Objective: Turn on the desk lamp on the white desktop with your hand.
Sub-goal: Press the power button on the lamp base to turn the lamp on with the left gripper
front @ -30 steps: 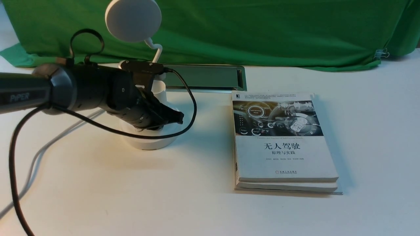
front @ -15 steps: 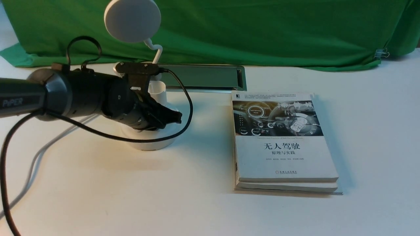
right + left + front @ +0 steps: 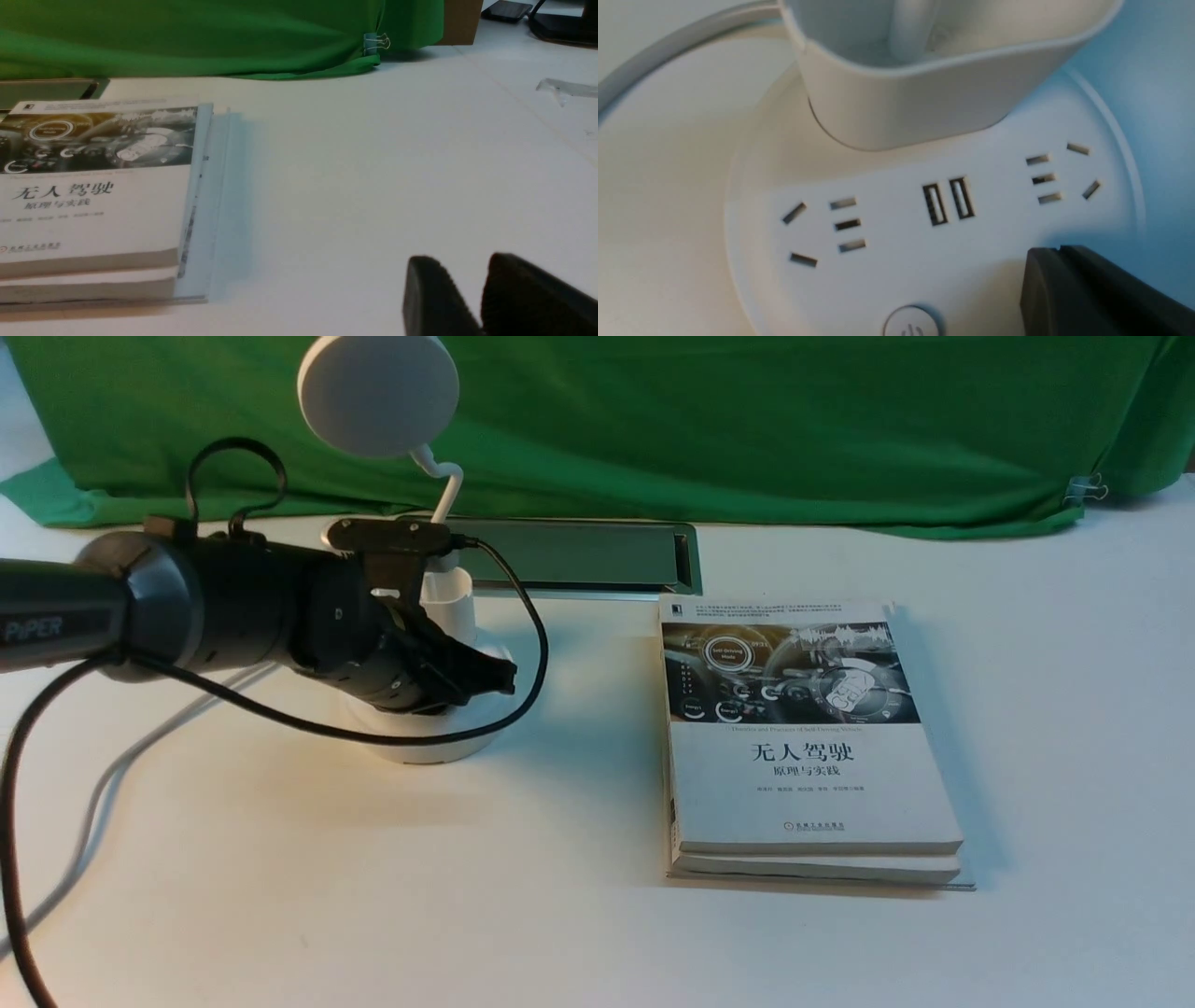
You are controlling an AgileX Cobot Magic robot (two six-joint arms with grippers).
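Observation:
The white desk lamp stands at the left of the white desktop [image 3: 560, 933]: round disc head [image 3: 378, 394], thin bent neck [image 3: 448, 485], cup holder [image 3: 450, 605], round base [image 3: 429, 742]. Warm yellowish light lies on the desk around the base. My left gripper [image 3: 507, 677] is shut and empty, its tip over the base's right part. In the left wrist view its tip [image 3: 1057, 252] hovers beside the sockets, and the round power button [image 3: 909, 324] lies apart from it at the frame's edge. My right gripper [image 3: 462, 270] shows only in its own view, slightly open and empty, low over bare desktop.
Two stacked books [image 3: 803, 737] lie right of the lamp; they also show in the right wrist view [image 3: 93, 186]. A metal-rimmed cable slot [image 3: 579, 558] sits behind. Green cloth [image 3: 700, 420] covers the back. The lamp's grey cord [image 3: 112, 775] and my black cable [image 3: 280, 714] run left.
The left arm has drawn back a little to the left over the lamp base. The gripper stays shut. The lamp head shifted very slightly.

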